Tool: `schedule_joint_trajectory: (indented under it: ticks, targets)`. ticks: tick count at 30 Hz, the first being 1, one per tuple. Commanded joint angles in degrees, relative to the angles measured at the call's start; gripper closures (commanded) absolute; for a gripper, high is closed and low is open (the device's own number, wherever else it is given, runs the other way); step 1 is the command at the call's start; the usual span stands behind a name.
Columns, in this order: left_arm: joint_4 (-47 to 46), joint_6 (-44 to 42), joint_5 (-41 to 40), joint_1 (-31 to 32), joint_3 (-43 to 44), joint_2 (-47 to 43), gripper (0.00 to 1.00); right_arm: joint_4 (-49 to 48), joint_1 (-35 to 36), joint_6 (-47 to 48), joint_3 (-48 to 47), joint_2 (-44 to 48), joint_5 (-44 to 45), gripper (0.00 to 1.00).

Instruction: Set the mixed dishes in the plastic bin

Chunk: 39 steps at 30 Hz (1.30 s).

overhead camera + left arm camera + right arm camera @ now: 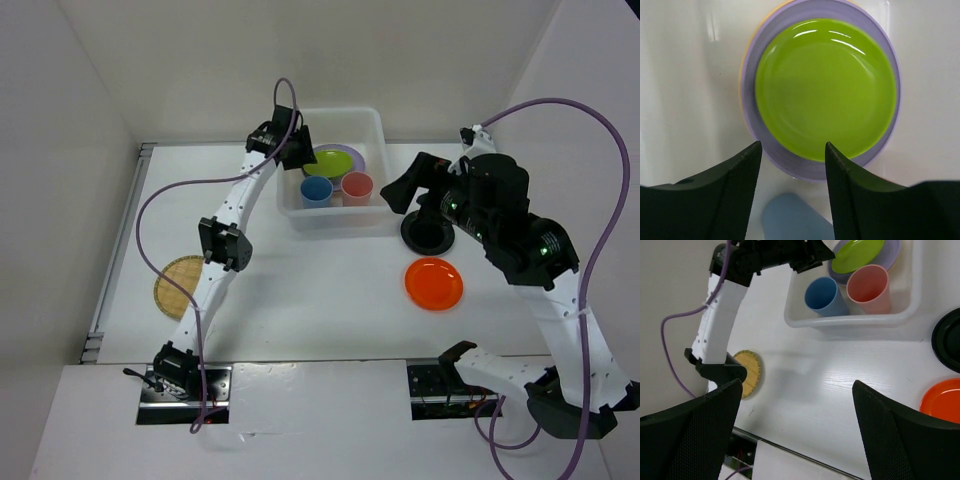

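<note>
A white translucent plastic bin (372,122) sits at the far middle of the table (320,300). Inside it, a lime green plate (825,90) rests on a lavender plate (751,125), with a blue cup (316,190) and a pink cup (357,187) standing upright just beside them at the near wall.

Three dishes are still outside on the table: a black plate (427,238) just right of the bin, an orange plate (434,283) nearer the robot, and a woven bamboo plate (175,287) well apart on the left.

The left gripper (792,150) hovers over the stacked plates, its jaws apart and holding nothing. The right gripper (797,387) hangs near the black plate, jaws spread wide and also empty.

The black plate looks like the next dish to go in. A flat plate offers only its rim, so the right gripper should probably come down at the edge, pinch the lip and tilt the plate up. It should lift high enough to clear the bin wall and set the plate onto the stack, away from the cups. The left arm likely needs to leave the bin first so the two arms do not meet.
</note>
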<state>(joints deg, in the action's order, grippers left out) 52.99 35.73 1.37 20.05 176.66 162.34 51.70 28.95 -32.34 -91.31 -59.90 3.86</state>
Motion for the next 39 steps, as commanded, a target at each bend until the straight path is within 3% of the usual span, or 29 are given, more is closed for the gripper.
schedule_joint_trajectory:
  ticks: [1, 10, 16, 25, 31, 39]
  targets:
    - [0.01, -1.36, 0.3, -0.28, 2.73, -1.06, 0.38, -3.01, -1.69, -0.7, 2.7, 1.09, 1.67, 0.05]
    - [0.09, -3.55, -1.37, -0.28, 2.73, -14.92, 0.3, -7.93, -12.06, -1.85, 14.83, 2.24, 0.36, 0.05]
    - [1.14, -4.08, 0.65, -0.28, 2.73, -25.56, 0.27, -12.15, -15.32, -5.19, 20.81, -0.39, 2.73, 0.05]
    - [7.46, -5.84, 3.38, 4.2, 2.73, -40.6, 0.23, -25.24, -26.48, -6.51, 26.97, -14.44, 0.54, 0.05]
    - [14.94, -7.07, 4.96, 5.26, 2.73, -50.36, 0.23, -27.09, -35.62, -5.99, 25.92, -23.24, -1.84, 0.05]
    - [19.52, -7.07, -0.57, 7.1, 1.42, -61.43, 0.21, -27.79, -42.66, -3.17, 27.32, -31.06, -3.68, 0.05]
